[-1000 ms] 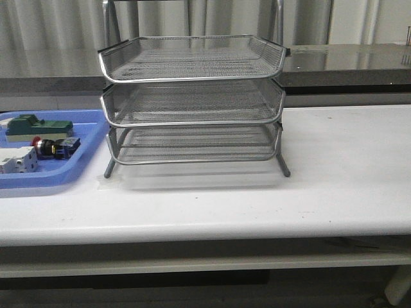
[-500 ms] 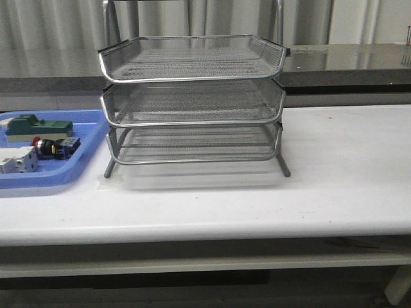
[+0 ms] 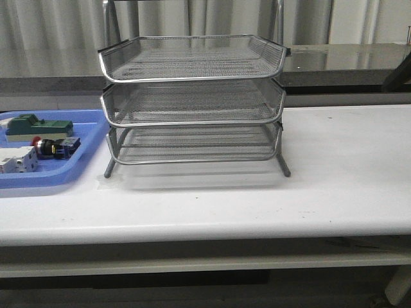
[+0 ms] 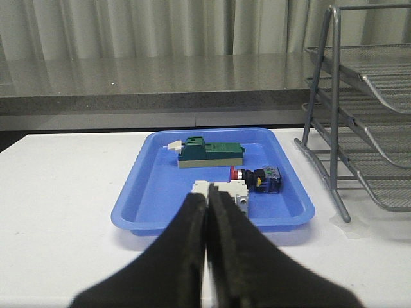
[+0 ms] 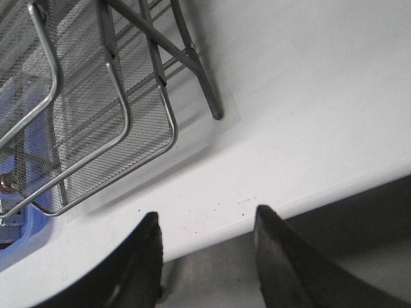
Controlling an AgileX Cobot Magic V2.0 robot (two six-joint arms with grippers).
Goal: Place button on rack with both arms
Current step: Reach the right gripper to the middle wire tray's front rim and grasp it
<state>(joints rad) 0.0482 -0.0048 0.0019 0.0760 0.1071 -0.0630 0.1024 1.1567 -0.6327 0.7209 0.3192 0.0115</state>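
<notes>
The left gripper had its two black fingers pressed together with nothing between them, hovering short of the blue tray. The white breaker-like block lay in the tray just past the fingertips, and the fingers hid its near edge in the left wrist view. The button lay on its side in that tray, at about two o'clock from the fingertips, red head toward the white block, clear of both fingers. The green block sat at twelve o'clock, toward the tray's far wall.

The right gripper had its fingers about half open and empty, above the white table near its front edge. From it the rack stood at about eleven o'clock, only one leg and the lower tray corners showing, the rest cut off by the frame.

In the front view only the dark tip of the right gripper showed, entering at the three o'clock edge. The rack stood mid-table, all three tiers bare. The tray lay at its nine o'clock, cut off by the frame edge, with the button small and hard to resolve between the green block and the white block.
</notes>
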